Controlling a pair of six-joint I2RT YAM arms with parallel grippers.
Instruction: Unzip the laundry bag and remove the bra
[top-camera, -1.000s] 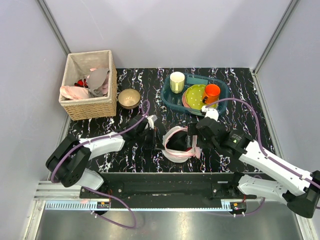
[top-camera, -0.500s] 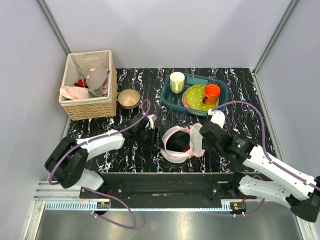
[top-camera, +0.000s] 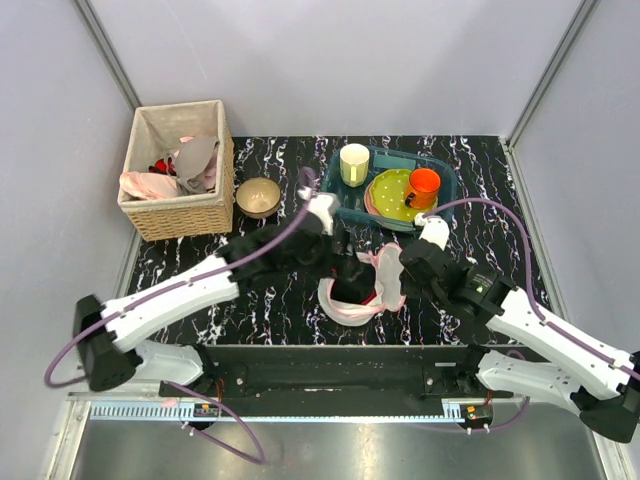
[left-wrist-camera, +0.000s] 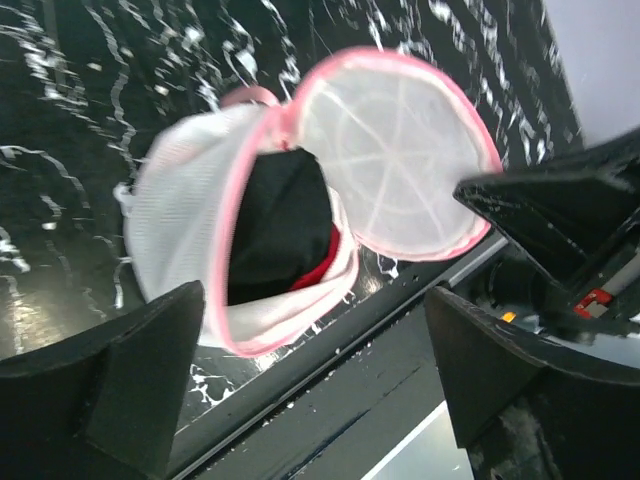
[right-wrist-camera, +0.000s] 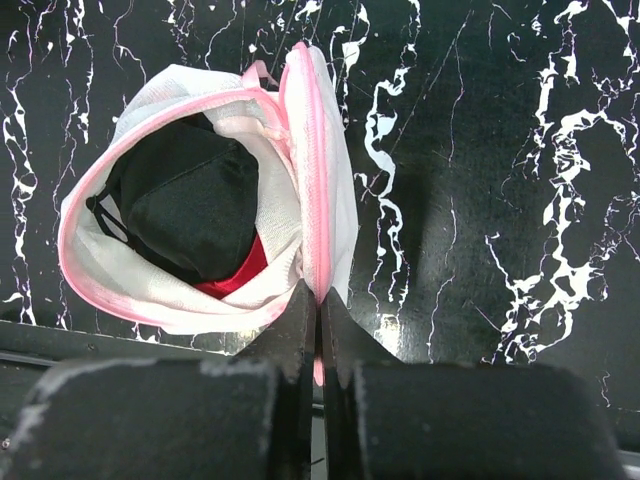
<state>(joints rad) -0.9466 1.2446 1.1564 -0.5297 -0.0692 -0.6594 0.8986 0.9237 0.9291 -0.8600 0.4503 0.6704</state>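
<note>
Black marbled counter (top-camera: 480, 160): one laundry bag (top-camera: 345, 305) near centre, unzipped, one bra (right-wrist-camera: 190, 200) inside it. Right hand (right-wrist-camera: 318, 300) clenched on the bag's pink-trimmed flap. Left hand (left-wrist-camera: 315, 310), released, has swung from the bag's left side to hang over its open mouth; pulling the bra out looks next.

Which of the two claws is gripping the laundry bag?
The right claw: it is shut on the pink-trimmed flap of the laundry bag, while the left claw is wide open above the bag.
</note>
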